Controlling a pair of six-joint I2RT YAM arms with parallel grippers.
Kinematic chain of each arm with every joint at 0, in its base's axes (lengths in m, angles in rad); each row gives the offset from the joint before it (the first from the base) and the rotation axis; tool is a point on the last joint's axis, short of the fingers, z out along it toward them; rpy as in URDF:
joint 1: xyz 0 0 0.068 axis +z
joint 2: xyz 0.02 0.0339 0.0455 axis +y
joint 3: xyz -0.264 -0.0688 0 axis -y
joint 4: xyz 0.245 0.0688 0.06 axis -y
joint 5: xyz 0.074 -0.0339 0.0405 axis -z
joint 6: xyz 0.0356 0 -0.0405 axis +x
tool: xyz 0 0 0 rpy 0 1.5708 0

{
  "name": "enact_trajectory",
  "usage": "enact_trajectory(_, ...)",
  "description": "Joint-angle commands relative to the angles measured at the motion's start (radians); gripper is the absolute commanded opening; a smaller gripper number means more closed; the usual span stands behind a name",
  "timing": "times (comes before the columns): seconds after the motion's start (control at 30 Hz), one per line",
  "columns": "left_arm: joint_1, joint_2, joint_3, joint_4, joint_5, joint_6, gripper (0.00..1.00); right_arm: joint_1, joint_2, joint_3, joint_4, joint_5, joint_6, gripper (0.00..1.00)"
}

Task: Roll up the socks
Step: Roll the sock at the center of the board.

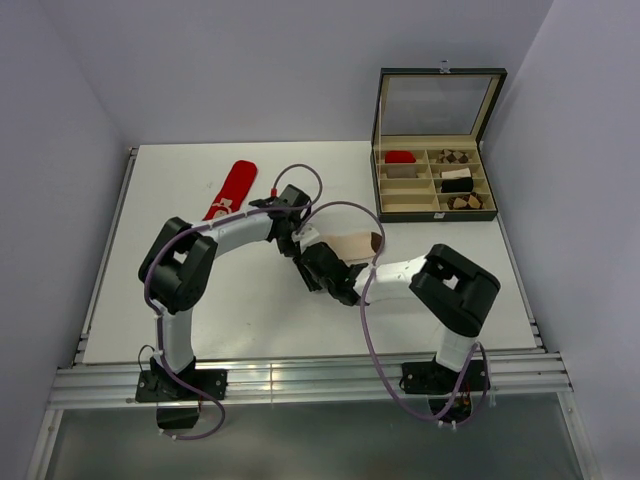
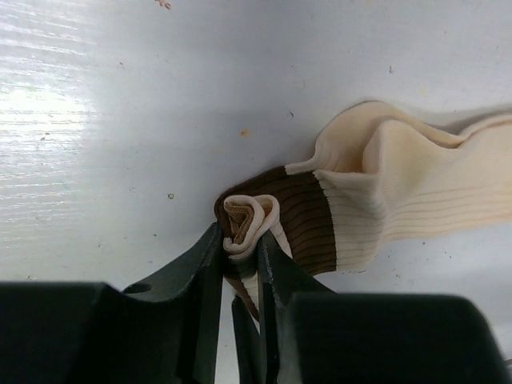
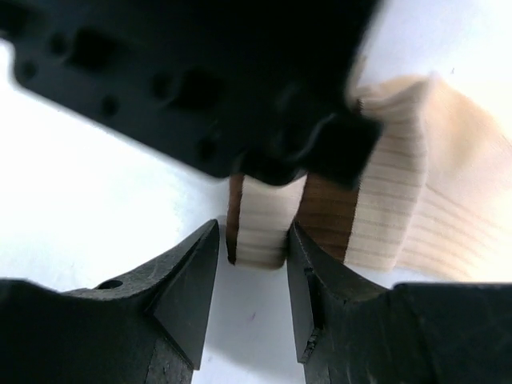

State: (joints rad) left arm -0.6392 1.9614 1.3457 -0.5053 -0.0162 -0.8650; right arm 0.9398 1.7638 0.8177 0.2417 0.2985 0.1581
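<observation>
The cream sock (image 1: 358, 243) with a brown band lies mid-table, its brown end wound into a small roll (image 2: 248, 216). My left gripper (image 2: 240, 240) is shut on that roll, pinching it from both sides. The rest of the cream sock (image 2: 408, 192) trails off to the right, rumpled. My right gripper (image 3: 254, 228) stands open astride the roll's end (image 3: 260, 232); its right finger (image 3: 308, 264) touches the fabric and a small gap shows at the left one. The red sock (image 1: 232, 188) lies flat at the back left, away from both grippers.
An open compartment box (image 1: 438, 105) stands at the back right, holding a red item, brown-patterned bundles and a black-and-white bundle. Both arms meet over the white table (image 1: 200, 310), and the left gripper's body (image 3: 200, 80) hangs close above my right fingers.
</observation>
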Motion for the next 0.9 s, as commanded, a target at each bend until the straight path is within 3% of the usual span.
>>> enact_trajectory(0.0,-0.017,0.031,-0.002,-0.022,-0.004,0.020,0.00,0.001,-0.073,-0.049,0.093,-0.007,-0.009,0.46)
enact_trajectory(0.37,-0.019,0.031,0.015,-0.038,-0.005,0.023,0.00,-0.006,-0.144,-0.101,0.194,0.002,-0.043,0.46)
enact_trajectory(0.87,-0.019,0.033,0.018,-0.032,0.007,0.014,0.00,-0.003,-0.030,-0.054,0.186,-0.010,-0.051,0.43)
